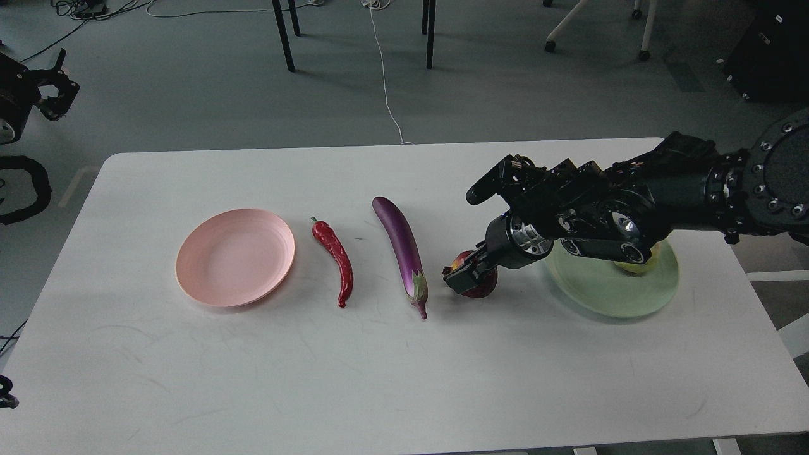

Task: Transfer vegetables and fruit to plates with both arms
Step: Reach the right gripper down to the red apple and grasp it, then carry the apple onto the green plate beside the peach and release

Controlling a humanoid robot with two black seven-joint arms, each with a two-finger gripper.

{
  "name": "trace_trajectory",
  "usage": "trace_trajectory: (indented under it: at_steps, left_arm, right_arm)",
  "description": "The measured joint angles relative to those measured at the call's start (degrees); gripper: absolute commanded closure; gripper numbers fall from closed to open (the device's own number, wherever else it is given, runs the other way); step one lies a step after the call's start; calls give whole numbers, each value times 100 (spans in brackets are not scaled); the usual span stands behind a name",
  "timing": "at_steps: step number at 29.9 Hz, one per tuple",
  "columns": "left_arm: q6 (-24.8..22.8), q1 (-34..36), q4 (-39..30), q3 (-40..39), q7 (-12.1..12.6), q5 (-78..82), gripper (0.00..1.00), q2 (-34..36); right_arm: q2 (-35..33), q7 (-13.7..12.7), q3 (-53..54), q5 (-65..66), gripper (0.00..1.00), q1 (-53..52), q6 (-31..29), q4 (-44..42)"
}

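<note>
My right gripper (pixel 464 275) is down over the dark red pomegranate (pixel 481 288) on the table, with dark fingers covering its top and left side. I cannot tell whether they are closed on it. The mint green plate (pixel 607 296) lies right of it, and the yellow-green fruit (pixel 632 267) on it is mostly hidden by my right arm. The purple eggplant (pixel 401 248) and the red chili pepper (pixel 336 258) lie mid-table. The pink plate (pixel 235 258) is bare. My left gripper (pixel 55 85) is open, off the table at the far left.
The white table (pixel 379 379) has its far edge just behind the row of objects. Chair and table legs (pixel 283 35) and cables stand on the floor beyond it. My right arm reaches over the green plate.
</note>
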State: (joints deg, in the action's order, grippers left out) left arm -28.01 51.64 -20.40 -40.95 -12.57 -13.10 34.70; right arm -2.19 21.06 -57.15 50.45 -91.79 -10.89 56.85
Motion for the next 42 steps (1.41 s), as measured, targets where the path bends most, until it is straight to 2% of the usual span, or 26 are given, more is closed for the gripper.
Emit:
trace_trajectory:
  at_steps: [5,13,19,28,37,39,42]
  left_arm:
    - [0,0,0,-11,-8,-18,2,0]
    - [0,13,1,-11,-9,-24,2,-7]
    - [0,20,1,-4,-9,-16,2,38]
    - [0,13,1,0,-9,-9,2,95]
    - [0,7,0,0,0,-7,2,86]
    - [0,9,0,0,6,-3,2,86]
    - [1,12,0,0,8,-1,2,86]
  right_arm:
    - [138,352,-366,184,48,-2,2,-2]
    - [152,464,-444,266,51,-351,-4,23]
    - [-504,440,-401,321,51,-820,-1,174]
    - [-1730,413,-464,888,49,-716,-8,295]
    - [-2007,403,-464,932,42,-143,-11,243]
    - [-2078,399,-466,957,34,-93,-11,238]
    - [-2113,381,-456,1027,16,21,14,199]
